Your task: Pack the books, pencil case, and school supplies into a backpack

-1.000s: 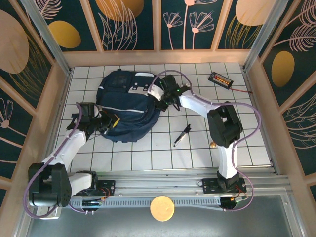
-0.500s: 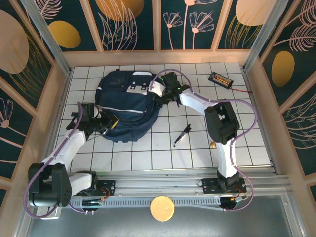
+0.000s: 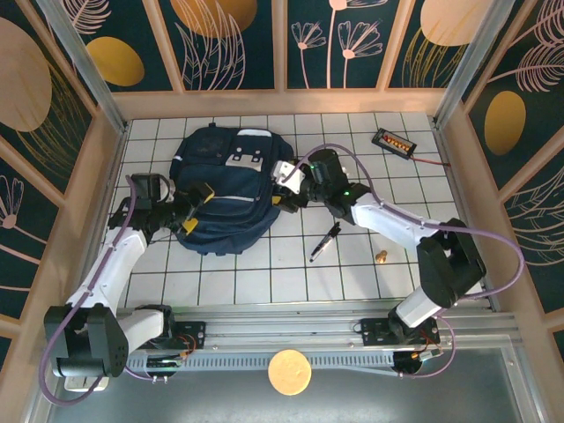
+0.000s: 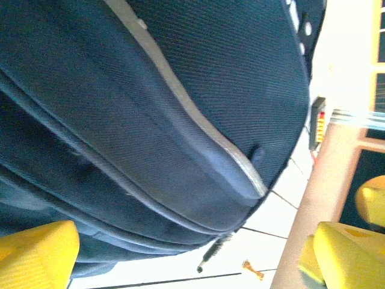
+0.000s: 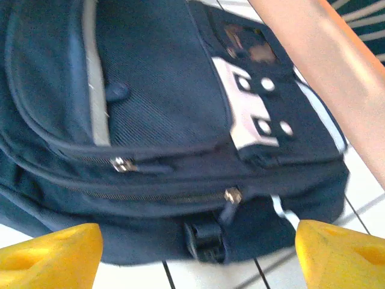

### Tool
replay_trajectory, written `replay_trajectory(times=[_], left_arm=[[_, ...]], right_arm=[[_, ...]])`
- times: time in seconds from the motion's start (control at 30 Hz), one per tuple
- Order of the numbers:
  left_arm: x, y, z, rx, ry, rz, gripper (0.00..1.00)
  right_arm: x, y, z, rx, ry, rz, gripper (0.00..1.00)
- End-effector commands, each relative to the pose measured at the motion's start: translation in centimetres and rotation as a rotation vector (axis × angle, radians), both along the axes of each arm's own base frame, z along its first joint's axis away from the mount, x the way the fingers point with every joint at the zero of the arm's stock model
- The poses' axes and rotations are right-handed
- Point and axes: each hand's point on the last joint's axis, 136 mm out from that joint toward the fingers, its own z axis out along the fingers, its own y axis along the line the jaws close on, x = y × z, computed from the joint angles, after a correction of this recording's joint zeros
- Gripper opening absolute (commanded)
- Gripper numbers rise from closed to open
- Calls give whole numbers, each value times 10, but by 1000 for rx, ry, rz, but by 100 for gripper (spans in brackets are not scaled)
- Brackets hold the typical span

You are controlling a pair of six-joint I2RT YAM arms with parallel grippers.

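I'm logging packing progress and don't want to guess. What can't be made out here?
Backpack: its contents are hidden by its fabric in every view.
Pen: mostly behind the backpack's edge in the left wrist view.
Small gold object: too small in the top view to identify.
Black tray: its orange pieces are too small to count, top view.

Matt woven cloth backpack, glossy white tiled table, yellow plastic fingers

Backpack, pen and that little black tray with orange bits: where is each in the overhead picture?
backpack (image 3: 231, 220), overhead view, plain navy fabric below the white stripe.
pen (image 3: 324, 241), overhead view, middle of its black barrel.
black tray (image 3: 378, 135), overhead view, its black left end.
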Motion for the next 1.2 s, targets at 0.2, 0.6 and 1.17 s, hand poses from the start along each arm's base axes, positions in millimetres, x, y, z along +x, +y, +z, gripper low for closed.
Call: replay_trajectory(times=[0.2, 0.6, 1.17], left_arm=[[15, -7, 8, -108, 7, 23, 99], [18, -1, -18, -89, 50, 34, 99], [19, -2, -27, -101, 62, 40, 99]], right_arm=[[12, 39, -30, -18, -72, 221, 84], [22, 60, -60, -43, 20, 291, 79], [15, 62, -53, -65, 137, 357, 69]])
